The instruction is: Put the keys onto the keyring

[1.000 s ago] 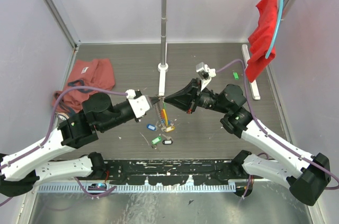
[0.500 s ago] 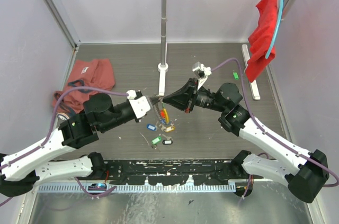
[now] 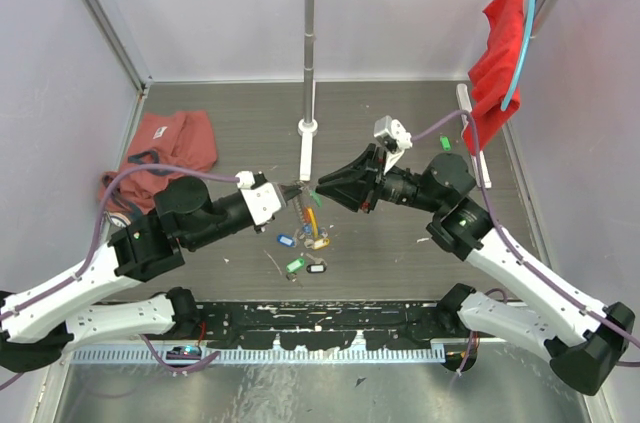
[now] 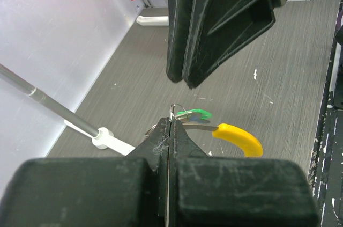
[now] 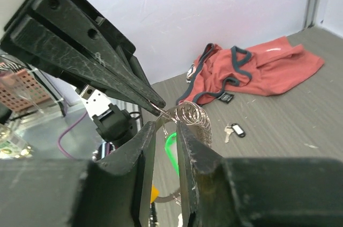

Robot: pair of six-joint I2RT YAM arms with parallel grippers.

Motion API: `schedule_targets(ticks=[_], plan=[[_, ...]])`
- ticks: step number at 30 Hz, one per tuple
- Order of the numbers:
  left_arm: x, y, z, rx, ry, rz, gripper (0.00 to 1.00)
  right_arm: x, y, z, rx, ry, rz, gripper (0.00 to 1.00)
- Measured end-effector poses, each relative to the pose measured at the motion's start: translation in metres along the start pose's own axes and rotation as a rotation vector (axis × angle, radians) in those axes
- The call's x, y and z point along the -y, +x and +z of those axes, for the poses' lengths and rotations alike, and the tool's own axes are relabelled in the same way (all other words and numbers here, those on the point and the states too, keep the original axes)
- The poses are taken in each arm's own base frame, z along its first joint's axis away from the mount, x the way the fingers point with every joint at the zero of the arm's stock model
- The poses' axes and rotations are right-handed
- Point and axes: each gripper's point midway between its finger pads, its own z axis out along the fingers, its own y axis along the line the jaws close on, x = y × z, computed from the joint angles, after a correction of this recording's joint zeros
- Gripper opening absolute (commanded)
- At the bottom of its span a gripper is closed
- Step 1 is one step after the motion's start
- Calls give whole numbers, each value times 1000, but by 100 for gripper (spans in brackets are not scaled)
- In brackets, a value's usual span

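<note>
Now the right jaws, slightly parted and empty, have backed off the keyring (image 5: 194,118) the left jaws clamp.

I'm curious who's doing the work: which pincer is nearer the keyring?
Left. The left pincer grips the keyring; the right pincer hovers close beside it.

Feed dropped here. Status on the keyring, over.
Left gripper shut on keyring. Right gripper slightly open, empty, tips close to it. Loose keys on table; nothing between.
</note>
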Motion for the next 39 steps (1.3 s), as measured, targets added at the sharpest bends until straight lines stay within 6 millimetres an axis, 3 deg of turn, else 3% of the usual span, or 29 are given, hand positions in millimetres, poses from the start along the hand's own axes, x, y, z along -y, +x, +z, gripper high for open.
schedule_targets(ticks=[9,15,21,26,31,39], plan=[[7,-16,-5,49,46,-56,0,-22,-36,-19,-20,-14,-231,29],[15,-53,-11,164,116,-155,0,-53,-64,-30,-14,-110,-360,31],[31,-78,-16,251,217,-258,0,-87,-85,-38,-6,-249,-429,32],[40,-89,-18,286,274,-309,0,-94,-79,-37,-34,-306,-415,33],[44,-96,-20,313,307,-334,0,-88,-67,-31,-83,-327,-363,33],[49,-97,-17,312,332,-348,0,-86,-59,-26,-115,-346,-309,33]])
